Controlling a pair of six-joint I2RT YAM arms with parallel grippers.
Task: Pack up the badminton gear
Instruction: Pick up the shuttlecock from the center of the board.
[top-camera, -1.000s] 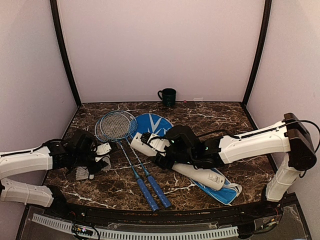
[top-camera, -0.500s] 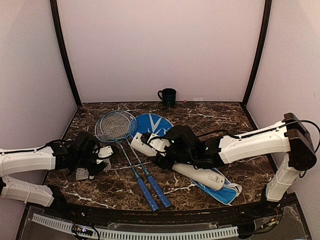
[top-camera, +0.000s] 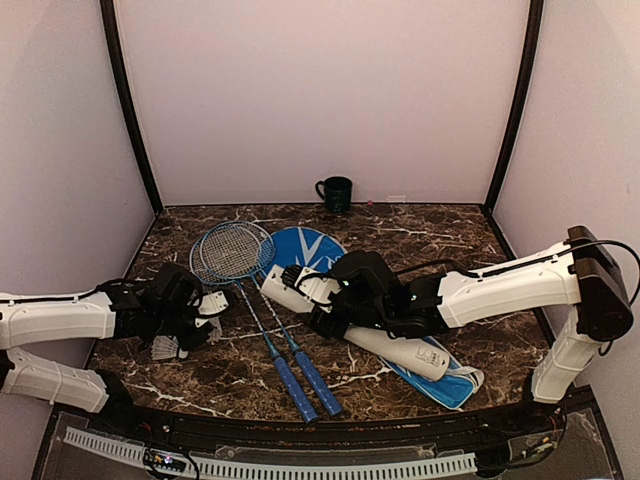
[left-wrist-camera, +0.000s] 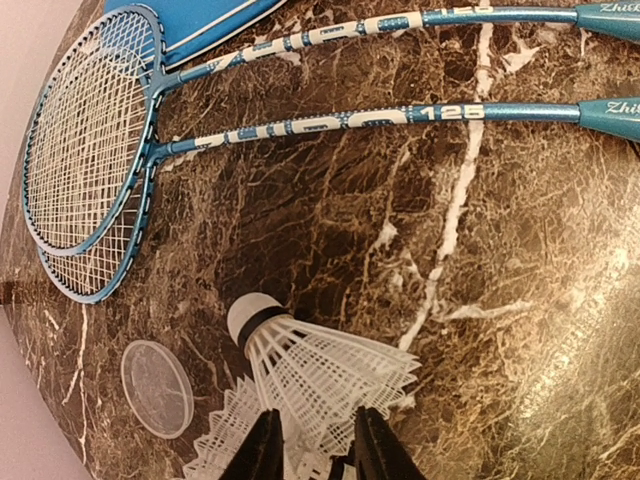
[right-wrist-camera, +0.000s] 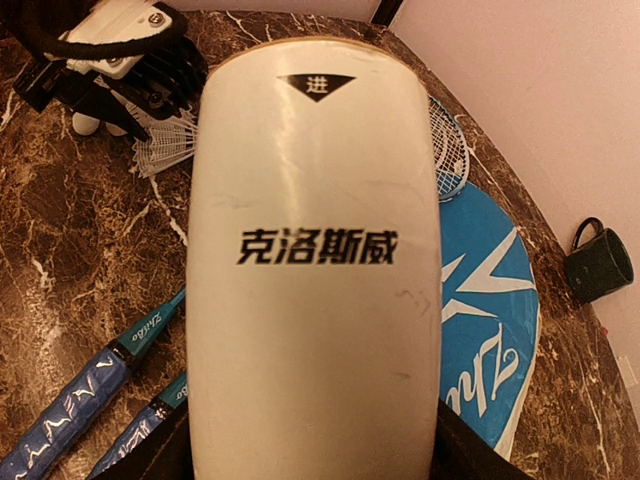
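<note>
The white tube (top-camera: 402, 350) is held above the blue cover (top-camera: 312, 246) on the marble table (top-camera: 430, 232). Its long axis runs from far-left to near-right, and its far end points toward the left arm. The right gripper (right-wrist-camera: 315, 458) clasps it, one finger on each flank. Left of the two rackets (top-camera: 232, 252), the left gripper (left-wrist-camera: 318, 455) sets narrow fingers either side of a shuttlecock (left-wrist-camera: 325, 370) skirt. I cannot tell whether they pinch it.

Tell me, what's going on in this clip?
Badminton gear is being packed up on a dark marble table. The right pincer grips the long white cylindrical tube, over the blue racket-shaped cover. The left pincer straddles the skirt of a white feather shuttlecock; a firm grip isn't clear. Two blue-handled rackets lie untouched alongside.
</note>
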